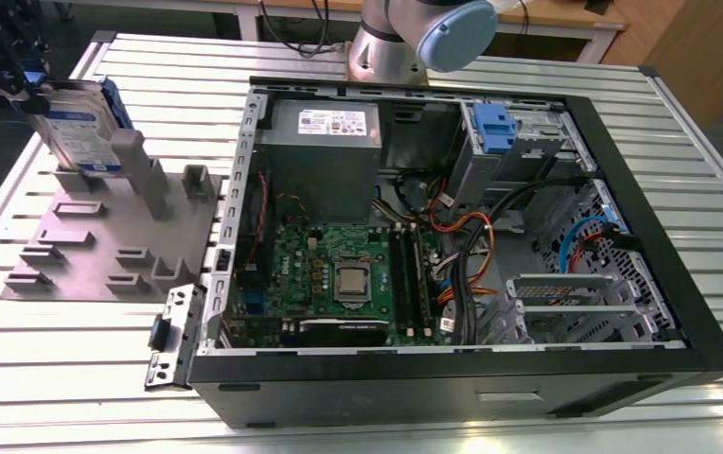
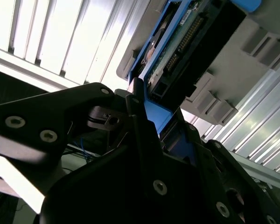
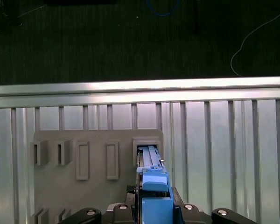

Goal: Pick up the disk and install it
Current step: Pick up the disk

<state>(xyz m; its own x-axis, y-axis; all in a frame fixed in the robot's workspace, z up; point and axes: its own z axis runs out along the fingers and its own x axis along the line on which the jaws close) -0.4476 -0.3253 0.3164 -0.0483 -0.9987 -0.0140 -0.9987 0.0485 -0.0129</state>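
Note:
The disk [image 1: 78, 128] stands on edge at the exterior view's left, a silver drive with a white-and-blue label and a blue bracket. Its lower end sits at a slot of the grey fixture block [image 1: 96, 236]. My gripper [image 1: 27, 87] is at the disk's upper end, shut on it. In the second wrist view a black finger [image 2: 139, 105] lies against the blue bracket, with the disk [image 2: 177, 44] reaching away from it. The first wrist view looks down the disk's blue edge [image 3: 151, 186] into the fixture's slot [image 3: 147, 142].
An open black computer case [image 1: 664, 236] lies in the middle of the ribbed metal table [image 1: 33, 340], with motherboard, cables and a power supply inside. A drive bay with a blue latch [image 1: 493, 128] is at its far side. The arm's base [image 1: 394, 47] stands behind the case.

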